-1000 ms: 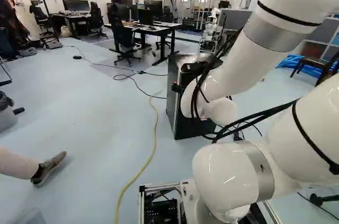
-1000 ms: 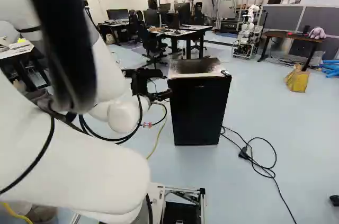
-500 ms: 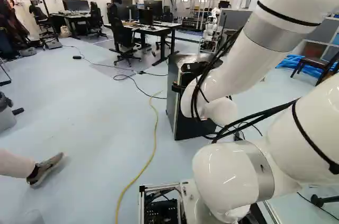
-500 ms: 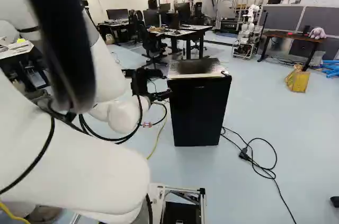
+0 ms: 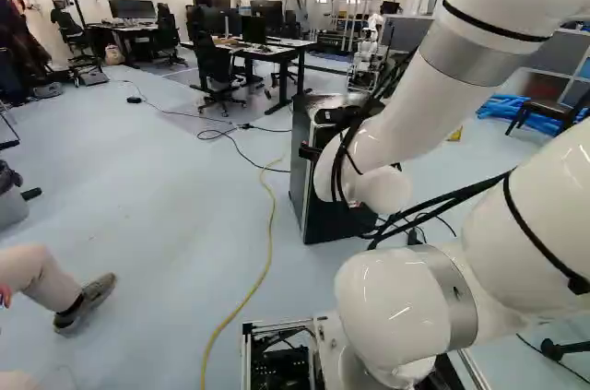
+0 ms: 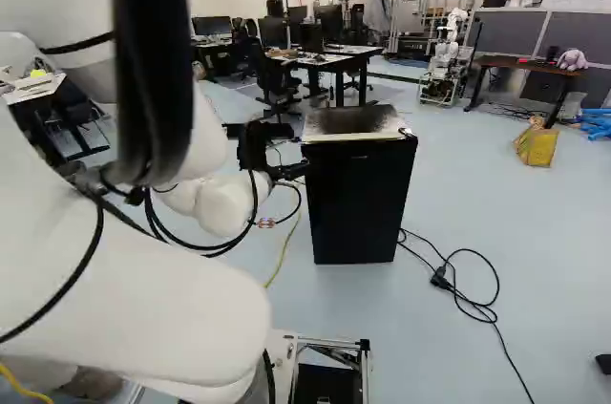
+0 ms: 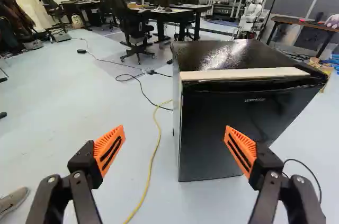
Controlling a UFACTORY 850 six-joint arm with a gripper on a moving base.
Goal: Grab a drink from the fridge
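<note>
In the right base view my black gripper (image 6: 289, 173) is level with the upper part of the small black fridge (image 6: 359, 208), at its left edge. The wrist view shows the gripper (image 7: 175, 135) open, its orange pads (image 7: 109, 150) wide apart with nothing held between them. One finger overlaps the fridge door (image 7: 233, 134); the other has floor behind it. Whether anything touches is unclear. The door is closed, with a pale strip (image 7: 246, 73) along the top front edge. No drink shows; the fridge's inside is hidden.
A yellow cable (image 5: 267, 256) runs along the floor left of the fridge, and a black cable (image 6: 465, 275) lies coiled to its right. Desks (image 6: 334, 60) and chairs stand behind. Another robot (image 6: 445, 60) is farther back. A yellow bag (image 6: 537, 143) sits at the right.
My upper arm links have shifted slightly, while the gripper has hardly moved beside the fridge. The base and the fridge have stayed put.
</note>
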